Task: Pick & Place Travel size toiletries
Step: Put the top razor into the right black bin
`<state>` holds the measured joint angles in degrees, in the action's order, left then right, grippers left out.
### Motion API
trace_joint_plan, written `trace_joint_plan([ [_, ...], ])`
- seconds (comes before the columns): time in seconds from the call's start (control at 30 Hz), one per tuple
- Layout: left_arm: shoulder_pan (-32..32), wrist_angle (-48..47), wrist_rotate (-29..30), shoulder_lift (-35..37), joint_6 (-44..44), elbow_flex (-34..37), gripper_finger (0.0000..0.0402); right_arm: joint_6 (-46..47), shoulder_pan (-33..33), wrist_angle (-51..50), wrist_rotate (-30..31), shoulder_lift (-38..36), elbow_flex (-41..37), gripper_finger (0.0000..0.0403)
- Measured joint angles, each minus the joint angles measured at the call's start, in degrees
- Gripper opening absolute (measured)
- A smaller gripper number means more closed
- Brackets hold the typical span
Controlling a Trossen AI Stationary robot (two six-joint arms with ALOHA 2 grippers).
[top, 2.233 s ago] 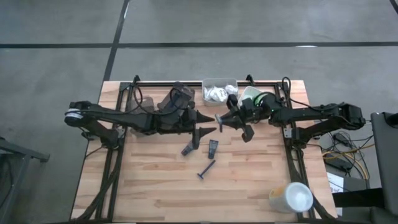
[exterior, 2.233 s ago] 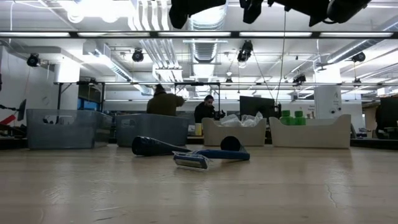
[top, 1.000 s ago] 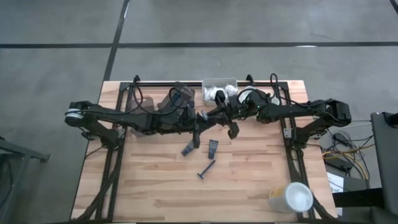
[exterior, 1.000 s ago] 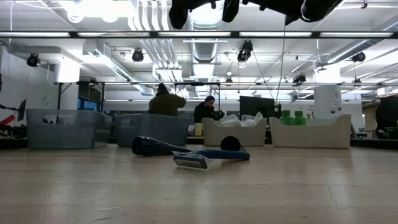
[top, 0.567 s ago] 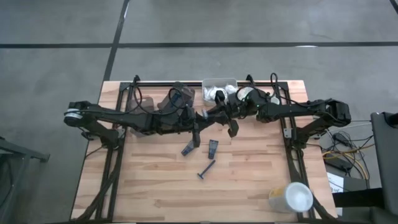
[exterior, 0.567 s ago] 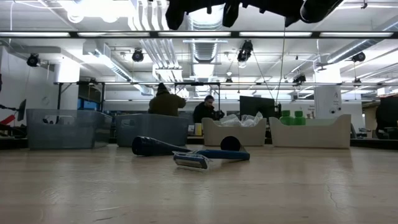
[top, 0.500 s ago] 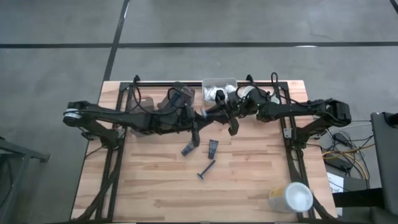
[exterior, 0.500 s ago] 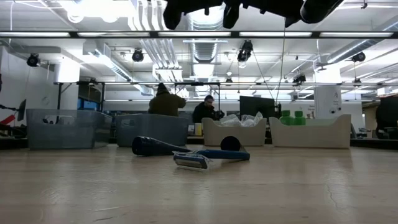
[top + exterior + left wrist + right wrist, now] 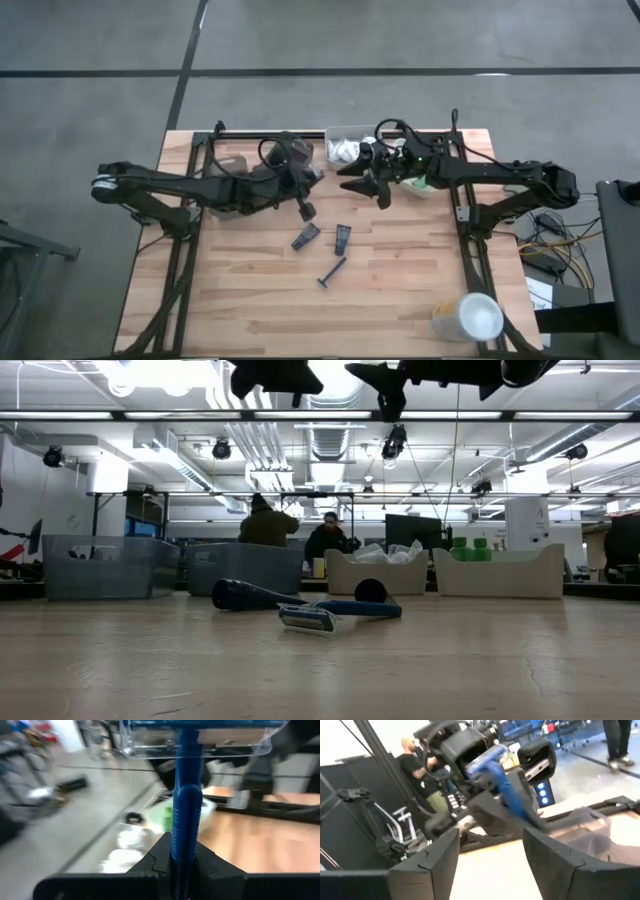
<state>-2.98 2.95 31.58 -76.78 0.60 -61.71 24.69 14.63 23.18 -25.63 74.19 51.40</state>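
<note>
My left gripper point(image 9: 303, 200) is over the table's middle, shut on a blue razor point(image 9: 181, 805) with a clear cap over its head. My right gripper point(image 9: 366, 190) is open and empty, to the right of it, near the green bottles point(image 9: 417, 181). It faces the left gripper and the razor point(image 9: 506, 795). Three dark toiletries lie flat on the table: two short flat ones point(image 9: 305, 237) point(image 9: 342, 238) and another razor point(image 9: 332, 271), which shows capped in the low view point(image 9: 310, 618). My left gripper pinches the razor's blue handle point(image 9: 179, 851) near its free end between its two fingers. The handle runs on along the fingers, and the capped head point(image 9: 197, 740) points away from the gripper. The razor is lifted clear of the table.
Trays stand along the far edge: one with white packets point(image 9: 345, 149), one with green bottles point(image 9: 470, 546), and grey bins point(image 9: 100, 565) at the left. A big white cup point(image 9: 470, 318) stands at the near right corner. People stand in the room behind.
The two grippers stood close together over the table's middle and have drawn apart. My left gripper has gone toward the table's left and far edge and has turned, with the razor in it. My right gripper has gone toward the right and far edge.
</note>
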Motion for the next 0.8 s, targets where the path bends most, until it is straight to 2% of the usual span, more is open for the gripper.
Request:
trace_joint_plan([
  [0.13, 0.0, -1.7, 7.1, 0.3, -7.7, 0.0, 0.003, 2.2, 0.0, 0.5, 1.5, -1.1, 0.0, 0.0223],
  [0.3, 0.0, -2.4, 9.9, 0.3, -17.5, 0.0, 0.0031, 6.0, -1.2, 0.1, 8.5, -0.9, 0.3, 0.0218],
  [0.47, 0.2, -2.3, 10.4, 0.3, -32.6, 0.0, 0.0031, 21.9, -1.3, 0.1, 8.8, 1.6, 3.2, 0.0203],
  [0.53, 0.2, -2.3, 11.1, 0.3, -38.4, 0.0, 0.0031, 27.1, -1.3, 0.1, 6.0, 2.9, 4.9, 0.0196],
  [0.67, 0.2, -2.1, 12.3, 0.3, -47.2, 0.0, 0.0031, 27.1, -1.6, -0.4, -1.8, 5.5, 8.7, 0.0184],
  [0.8, 0.2, -1.4, 13.0, 0.3, -53.7, 0.0, 0.0031, 30.5, -1.7, -3.2, -5.6, 7.9, 12.4, 0.0173],
])
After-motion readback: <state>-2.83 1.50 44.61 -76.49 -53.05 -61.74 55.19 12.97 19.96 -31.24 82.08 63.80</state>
